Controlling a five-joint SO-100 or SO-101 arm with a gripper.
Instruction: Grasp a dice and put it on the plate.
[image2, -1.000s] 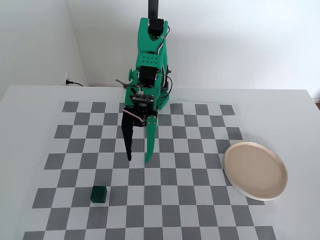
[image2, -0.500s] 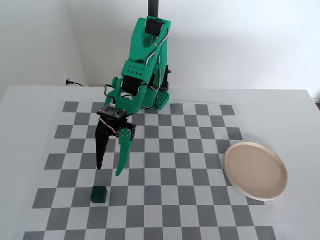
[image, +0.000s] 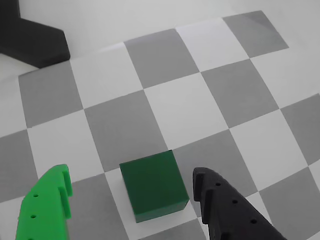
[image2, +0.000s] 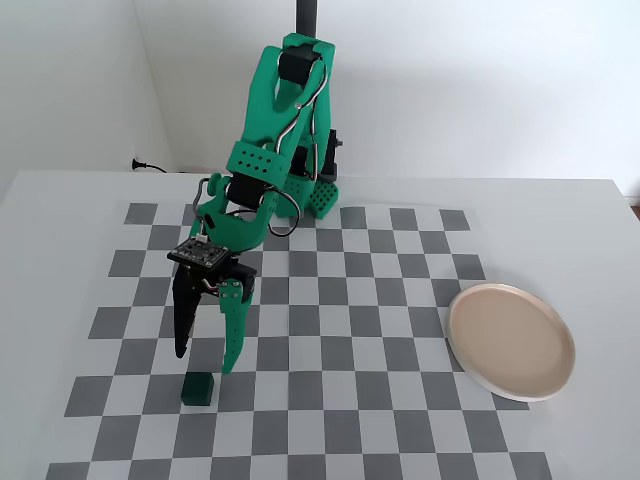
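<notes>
Between the two finger tips at the bottom of the wrist view sits the dice (image: 155, 184), a dark green cube with plain faces, resting flat on the checkered mat (image: 200, 100). It is a cube, so no side is longer than another; its edges are turned a little off the lines of the squares, and it sits on a single white square. The gripper (image: 131, 181) hangs with its jaws spread wide, the bright green finger (image: 45, 205) on the left and the black finger (image: 225, 207) on the right, neither touching the cube.

From the fixed view, the green arm (image2: 275, 140) leans forward over the left part of the mat. Its gripper (image2: 204, 362) points down, jaws apart, just above the dice (image2: 198, 388), which stands upright near the front left. The plate (image2: 511, 340), pale pinkish-beige and round, lies well apart at the right edge of the mat, with nothing on it.
</notes>
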